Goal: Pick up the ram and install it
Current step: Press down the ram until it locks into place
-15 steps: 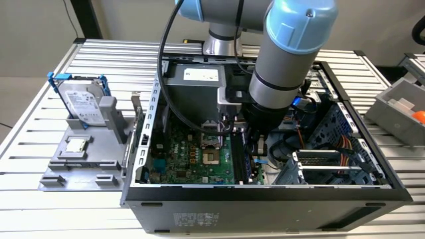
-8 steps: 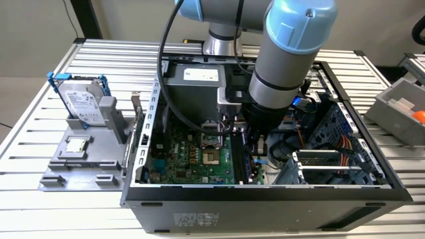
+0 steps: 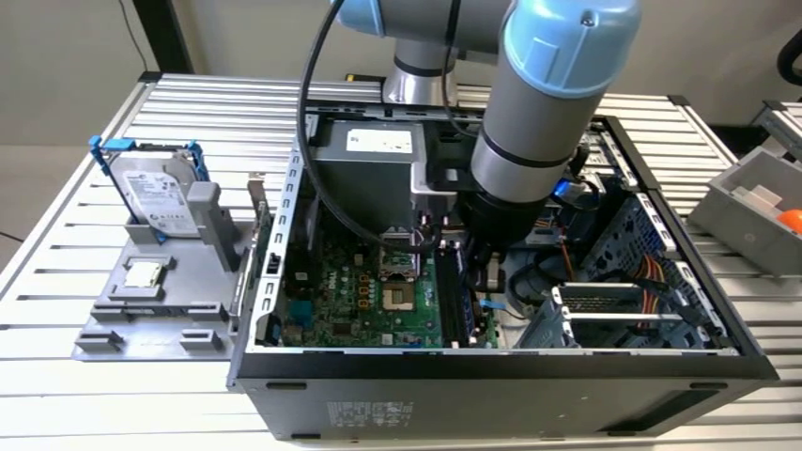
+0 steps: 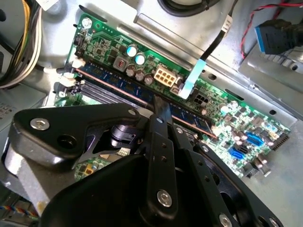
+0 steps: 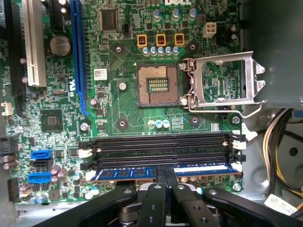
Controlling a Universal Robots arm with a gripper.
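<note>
Black robot hand pinched narrowly on the long blue-green ram stick, inside the open grey computer case.
The ram lies in the outermost black slot, beside the board's edge; neighbouring slots stand free.

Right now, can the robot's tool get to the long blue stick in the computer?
Probably yes. In the first wrist view the tool sits right at the ram, which lies along the outermost memory slot of the motherboard. Nothing stands between them, and the case is open on top.
</note>
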